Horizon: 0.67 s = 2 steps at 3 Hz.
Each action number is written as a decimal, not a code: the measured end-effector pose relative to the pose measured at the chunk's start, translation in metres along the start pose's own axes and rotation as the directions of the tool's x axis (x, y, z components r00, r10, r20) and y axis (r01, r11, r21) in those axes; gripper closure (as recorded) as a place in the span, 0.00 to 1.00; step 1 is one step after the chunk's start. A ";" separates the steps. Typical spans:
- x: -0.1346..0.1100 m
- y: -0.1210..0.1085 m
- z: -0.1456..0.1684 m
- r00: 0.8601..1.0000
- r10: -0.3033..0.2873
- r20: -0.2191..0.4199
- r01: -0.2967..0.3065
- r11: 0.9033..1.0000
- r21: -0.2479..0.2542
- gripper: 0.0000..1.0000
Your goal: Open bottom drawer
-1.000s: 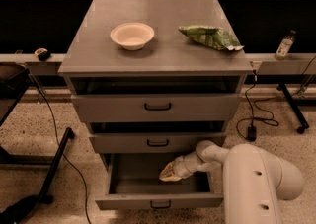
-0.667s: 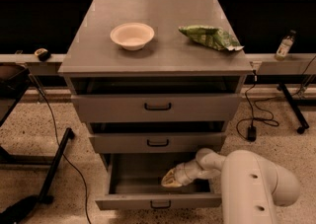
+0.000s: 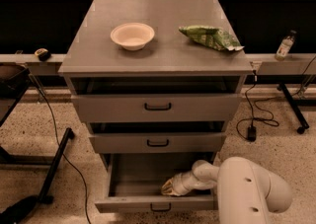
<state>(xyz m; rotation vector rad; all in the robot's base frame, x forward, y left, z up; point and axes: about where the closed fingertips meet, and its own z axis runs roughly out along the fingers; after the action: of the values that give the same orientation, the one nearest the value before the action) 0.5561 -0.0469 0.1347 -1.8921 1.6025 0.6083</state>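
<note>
Speckled floor [image 3: 34, 139] below; end effector [image 3: 166, 187] inside bottom drawer [image 3: 129, 204] (pulled out).

The room around me is dim and warm-lit. A speckled floor [image 3: 44, 134] runs under everything. My grey bench [image 3: 163, 57] stands against a dark recess [image 3: 34, 20], with a low grey ledge [image 3: 281, 64] reaching out to either side behind it. On the right part of the ledge stands a small bottle [image 3: 285, 45]. A black cable [image 3: 254, 114] loops down to a black adapter [image 3: 251, 133] on the floor. A black stand leg [image 3: 54, 164] slants at the left. My tool [image 3: 168, 187] sits inside the bottom drawer [image 3: 148, 204].
</note>
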 end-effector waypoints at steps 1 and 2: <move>-0.004 0.008 0.012 0.998 -0.051 -0.034 0.048 0.996 -0.079 1.00; -0.019 0.029 0.018 0.997 -0.074 -0.026 0.067 0.979 -0.192 1.00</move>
<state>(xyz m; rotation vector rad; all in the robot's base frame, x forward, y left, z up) 0.5245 -0.0239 0.1309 -2.0986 1.5367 0.7258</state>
